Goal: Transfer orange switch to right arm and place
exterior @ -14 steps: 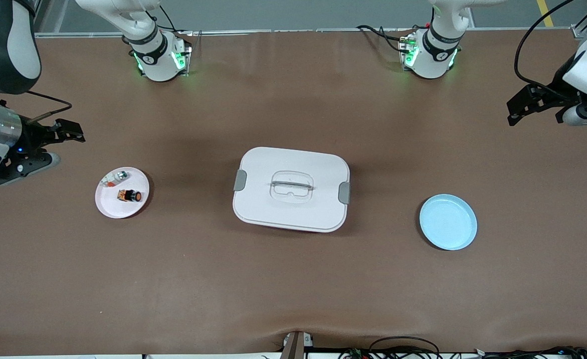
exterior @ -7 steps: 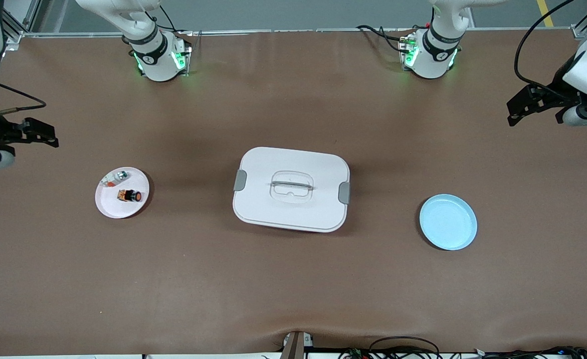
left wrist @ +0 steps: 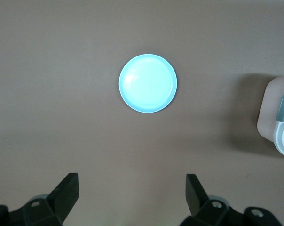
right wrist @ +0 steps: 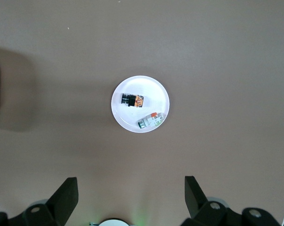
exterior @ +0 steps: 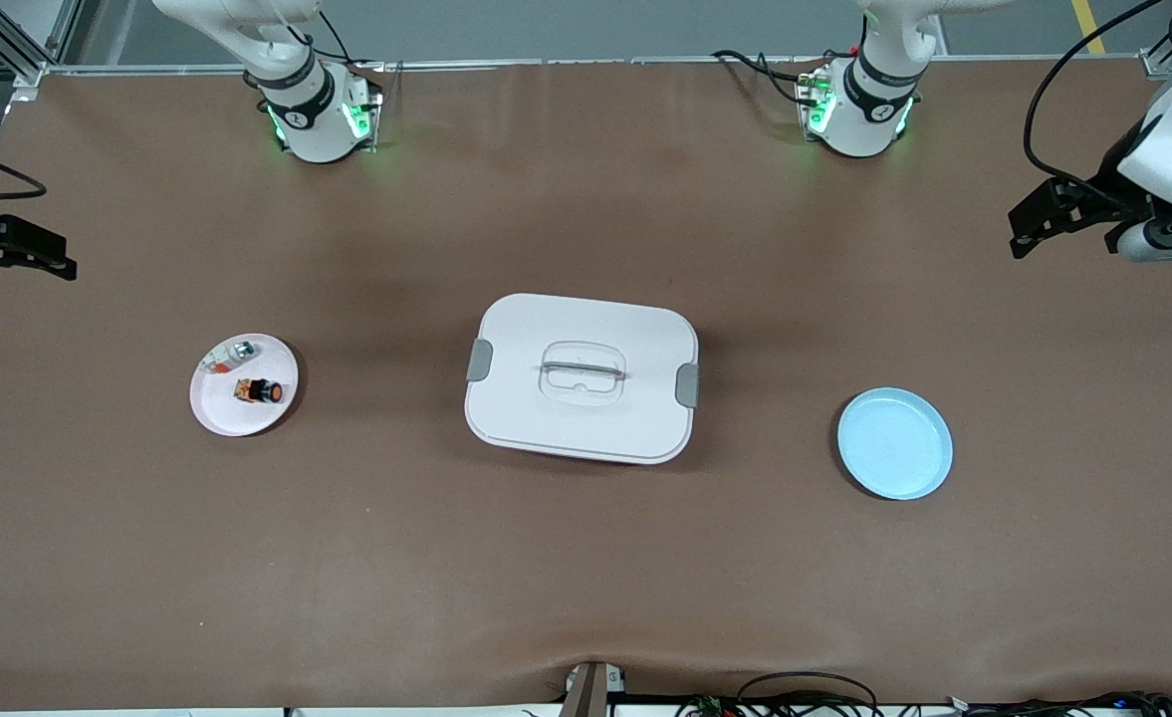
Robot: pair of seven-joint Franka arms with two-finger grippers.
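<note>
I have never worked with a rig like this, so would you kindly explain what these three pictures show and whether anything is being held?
These are two robot arms bolted at one edge of a brown table. The wide picture comes from a high camera facing them; the other two come from cameras on each arm's wrist, looking down past its two-finger tool.

In the middle lies a white lidded box. Toward the right arm's end sits a white plate carrying the orange switch and a small silver-and-red part. Toward the left arm's end is a light blue plate, with nothing on it.

The right tool hangs over the table near its end, open and holding nothing. The left tool is likewise open with nothing in it, over the table near its end.
</note>
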